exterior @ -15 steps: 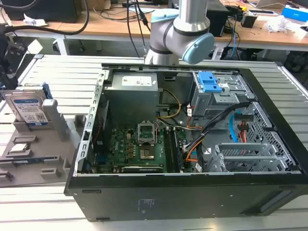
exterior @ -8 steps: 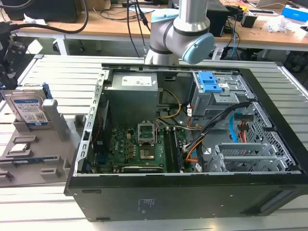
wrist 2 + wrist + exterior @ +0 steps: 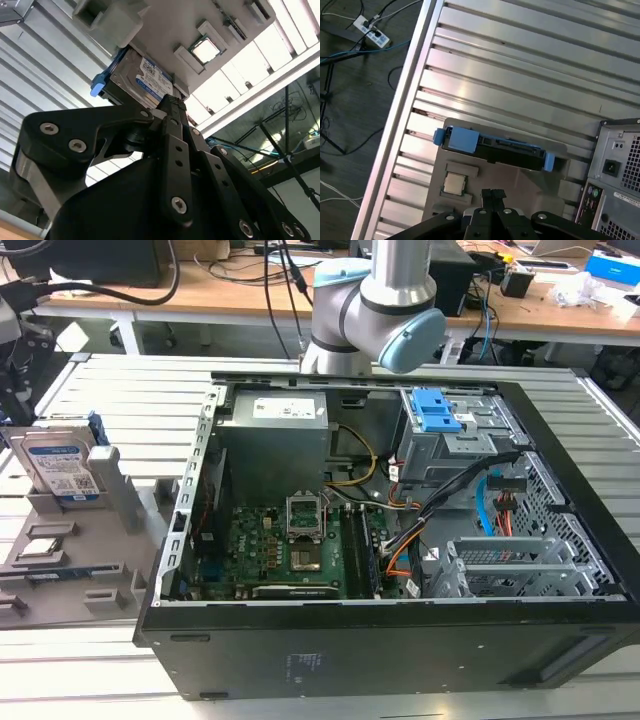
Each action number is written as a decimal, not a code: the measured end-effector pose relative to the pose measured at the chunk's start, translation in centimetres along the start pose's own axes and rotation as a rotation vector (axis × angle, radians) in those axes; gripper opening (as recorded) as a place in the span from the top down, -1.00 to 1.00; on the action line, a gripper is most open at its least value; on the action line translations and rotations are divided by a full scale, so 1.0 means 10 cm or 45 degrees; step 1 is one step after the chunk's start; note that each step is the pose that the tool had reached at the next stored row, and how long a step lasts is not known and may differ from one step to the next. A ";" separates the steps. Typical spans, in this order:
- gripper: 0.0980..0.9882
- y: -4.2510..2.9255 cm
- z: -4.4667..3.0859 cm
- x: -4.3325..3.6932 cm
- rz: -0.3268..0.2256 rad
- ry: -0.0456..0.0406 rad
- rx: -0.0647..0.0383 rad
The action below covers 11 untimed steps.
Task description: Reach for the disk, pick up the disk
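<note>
The disk (image 3: 60, 468) is a silver hard drive with a blue-and-white label and a blue side frame. It stands on edge in a grey holder (image 3: 120, 502) at the exterior view's left. In the first wrist view the disk (image 3: 492, 146) shows edge-on, its blue frame ends sticking out either side. My gripper (image 3: 493, 193) hangs above the holder, its black fingers pressed together, shut on nothing and clear of the disk. In the second wrist view the gripper (image 3: 172, 104) points toward the disk's (image 3: 142, 77) labelled face, with a gap between them.
An open black computer case (image 3: 560, 570) with its motherboard (image 3: 290, 540) and grey power-supply box (image 3: 275, 435) takes up the middle of the ribbed metal table (image 3: 520, 65). A processor chip (image 3: 453, 183) lies in the grey holder near the disk. The table's edge and floor cables (image 3: 350, 45) lie beyond.
</note>
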<state>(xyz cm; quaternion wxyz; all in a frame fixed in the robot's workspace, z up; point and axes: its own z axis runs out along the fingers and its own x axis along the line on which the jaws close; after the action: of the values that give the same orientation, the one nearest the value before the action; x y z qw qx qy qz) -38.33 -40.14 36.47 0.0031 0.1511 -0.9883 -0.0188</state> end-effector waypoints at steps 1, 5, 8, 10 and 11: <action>0.98 0.000 0.000 0.000 -0.033 0.001 0.000; 0.98 0.000 0.000 0.000 -0.124 0.005 0.000; 0.98 0.000 0.000 0.000 -0.211 0.008 0.000; 0.98 0.000 0.000 0.000 -0.250 0.010 0.000; 0.98 0.000 0.000 0.000 -0.264 0.010 0.000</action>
<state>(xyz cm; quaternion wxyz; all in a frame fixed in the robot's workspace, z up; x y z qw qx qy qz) -38.33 -40.14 36.46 0.0051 0.2527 -0.9673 -0.0184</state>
